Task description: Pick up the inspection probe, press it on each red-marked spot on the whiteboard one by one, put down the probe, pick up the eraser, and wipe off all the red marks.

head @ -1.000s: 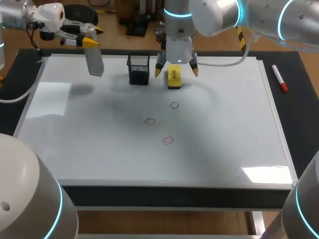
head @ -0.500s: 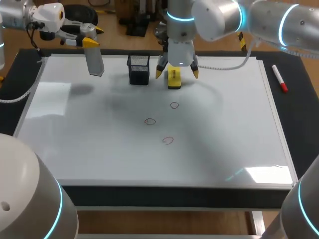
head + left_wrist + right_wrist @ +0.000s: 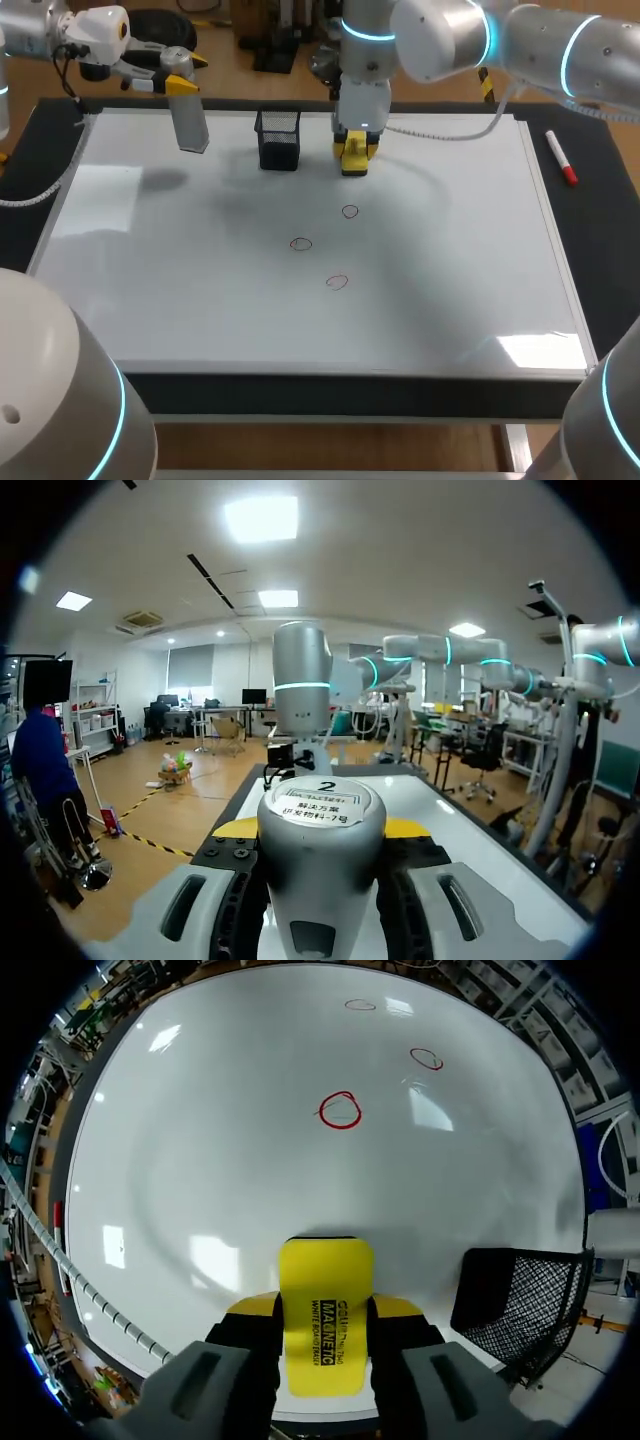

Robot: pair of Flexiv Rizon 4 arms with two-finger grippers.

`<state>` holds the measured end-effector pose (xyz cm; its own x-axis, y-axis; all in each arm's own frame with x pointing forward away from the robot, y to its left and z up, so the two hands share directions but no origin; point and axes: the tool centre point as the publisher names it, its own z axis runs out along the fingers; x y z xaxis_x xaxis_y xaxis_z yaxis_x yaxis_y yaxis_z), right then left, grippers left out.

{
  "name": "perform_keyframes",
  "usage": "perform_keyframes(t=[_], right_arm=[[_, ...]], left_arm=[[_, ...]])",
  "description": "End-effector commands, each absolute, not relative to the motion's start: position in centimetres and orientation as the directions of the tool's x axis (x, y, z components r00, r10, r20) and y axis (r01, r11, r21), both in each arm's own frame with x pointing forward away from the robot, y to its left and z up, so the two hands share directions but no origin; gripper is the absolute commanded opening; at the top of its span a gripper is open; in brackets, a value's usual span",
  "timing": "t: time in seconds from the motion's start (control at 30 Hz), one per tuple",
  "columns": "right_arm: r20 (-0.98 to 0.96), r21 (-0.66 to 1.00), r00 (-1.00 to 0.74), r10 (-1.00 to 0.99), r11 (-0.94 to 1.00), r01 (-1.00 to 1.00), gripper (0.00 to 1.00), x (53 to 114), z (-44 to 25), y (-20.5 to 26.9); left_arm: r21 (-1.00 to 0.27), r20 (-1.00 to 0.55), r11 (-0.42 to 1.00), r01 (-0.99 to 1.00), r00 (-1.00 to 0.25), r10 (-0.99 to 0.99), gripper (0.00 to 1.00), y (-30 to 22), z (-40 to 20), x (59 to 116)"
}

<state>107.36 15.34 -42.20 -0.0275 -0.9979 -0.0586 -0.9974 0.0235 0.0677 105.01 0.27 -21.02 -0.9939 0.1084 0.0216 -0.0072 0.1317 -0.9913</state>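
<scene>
The grey cylindrical probe [image 3: 190, 118] hangs upright above the whiteboard's [image 3: 450, 260] far left corner, my left gripper [image 3: 176, 82] shut on its top. In the left wrist view the probe [image 3: 321, 850] fills the gap between the yellow fingertips [image 3: 237, 827]. The yellow eraser [image 3: 352, 153] lies on the board at the far middle with my right gripper [image 3: 354, 148] shut on it from above. The right wrist view shows the eraser [image 3: 323, 1310] squeezed between both fingers [image 3: 250, 1310]. Three red circles [image 3: 349, 211], [image 3: 301, 244], [image 3: 337, 282] mark the board's middle; one red circle [image 3: 340, 1110] lies just ahead of the eraser.
A black mesh basket [image 3: 279, 138] stands just left of the eraser, and in the right wrist view the basket [image 3: 520, 1295] is beside my right gripper. A red-capped marker [image 3: 561, 158] lies on the black mat past the board's right edge.
My right gripper's fingers, spread wide on either side of the eraser before, have closed in onto it. The left arm and probe have not moved.
</scene>
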Motion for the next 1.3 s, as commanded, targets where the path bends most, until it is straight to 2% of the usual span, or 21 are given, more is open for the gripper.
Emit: perform_keyframes(t=[0.03, 0.3, 0.7, 1.3], right_arm=[[-0.05, 0.051, -0.03, -0.998, 0.027, -0.998, 0.0, 107.1, -41.4, 15.0], [-0.019, 0.028, -0.134, -0.991, 0.133, -0.991, 0.0, 107.4, -40.3, 13.1], [-0.031, 0.009, -0.327, -0.945, 0.327, -0.945, 0.0, 107.4, -38.9, 7.2], [-0.049, 0.006, -0.508, -0.86, 0.508, -0.861, 0.0, 102.8, -37.2, -0.1]], left_arm=[[-0.991, 0.019, 0.131, -0.005, -0.994, 0.108, 0.0, 0.2, -21.0, 105.0], [-0.991, 0.019, 0.131, -0.005, -0.994, 0.108, 0.0, 0.2, -21.0, 105.0], [-0.991, 0.019, 0.131, -0.005, -0.994, 0.108, 0.0, 0.2, -21.0, 105.0], [-0.991, 0.019, 0.131, -0.005, -0.994, 0.108, 0.0, 0.2, -21.0, 105.0]])
